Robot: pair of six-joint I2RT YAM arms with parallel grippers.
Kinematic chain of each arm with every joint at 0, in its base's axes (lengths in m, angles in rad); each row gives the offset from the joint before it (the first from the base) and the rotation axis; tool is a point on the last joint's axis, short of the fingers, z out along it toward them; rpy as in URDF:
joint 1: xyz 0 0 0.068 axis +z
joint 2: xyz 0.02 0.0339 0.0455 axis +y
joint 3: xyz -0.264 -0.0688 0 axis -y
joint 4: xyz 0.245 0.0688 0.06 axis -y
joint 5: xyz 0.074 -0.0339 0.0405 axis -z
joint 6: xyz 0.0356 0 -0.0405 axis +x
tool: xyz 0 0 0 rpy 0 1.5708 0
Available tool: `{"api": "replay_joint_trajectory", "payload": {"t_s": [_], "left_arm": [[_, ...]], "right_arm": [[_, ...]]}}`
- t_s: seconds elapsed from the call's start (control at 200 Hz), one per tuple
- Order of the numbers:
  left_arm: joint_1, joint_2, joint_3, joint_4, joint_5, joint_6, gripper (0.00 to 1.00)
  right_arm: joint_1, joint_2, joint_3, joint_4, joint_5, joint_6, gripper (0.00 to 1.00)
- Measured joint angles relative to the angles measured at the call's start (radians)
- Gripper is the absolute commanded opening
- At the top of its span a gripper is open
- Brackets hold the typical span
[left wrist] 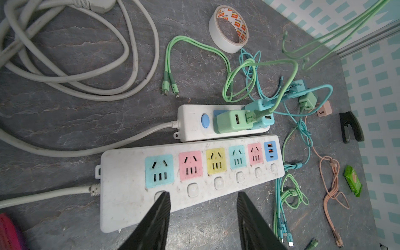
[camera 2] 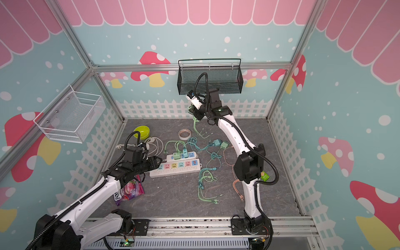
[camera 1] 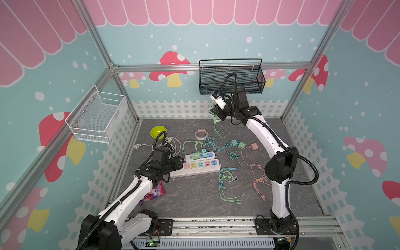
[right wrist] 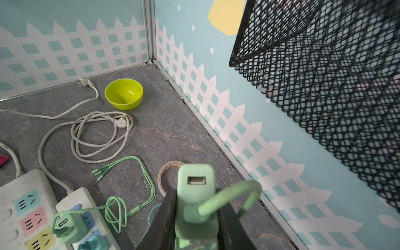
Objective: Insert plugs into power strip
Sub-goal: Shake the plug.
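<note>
Mint-green plug [right wrist: 195, 184] clenched in right pincer [right wrist: 197, 201], raised beside black mesh basket [right wrist: 324, 86]. Left pincer [left wrist: 202, 201] released, fingers apart over edge of long power strip [left wrist: 129, 173]. Mint plug [left wrist: 231, 121], teal plug [left wrist: 263, 112] seated in short power strip [left wrist: 190, 123]; teal cube [camera 1: 234, 142], mint cube [camera 1: 242, 144], salmon cube [camera 1: 254, 147] loose on tabletop [camera 1: 194, 194].

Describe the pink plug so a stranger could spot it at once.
Start at the long power strip mid-table. Past its USB end, toward the right arm, three loose plugs lie in a row: teal plug, green plug, then the pink plug. It is the only salmon cube, trailing a salmon cable.
</note>
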Motion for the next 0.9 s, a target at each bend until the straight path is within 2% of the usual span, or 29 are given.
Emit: {"api": "replay_joint_trajectory", "payload": {"t_s": [0.28, 0.64, 0.901], "left_arm": [[0.000, 0.013, 0.000, 0.014, 0.013, -0.003, 0.50], [0.014, 0.118, 0.002, 0.039, 0.013, -0.007, 0.51], [0.024, 0.250, 0.024, 0.077, 0.022, -0.008, 0.50]], "right_arm": [[-0.014, -0.006, -0.042, 0.032, -0.014, -0.008, 0.00], [-0.017, -0.171, -0.623, 0.177, -0.131, -0.012, 0.00], [-0.029, -0.322, -0.761, 0.296, -0.192, -0.014, 0.00]]}}
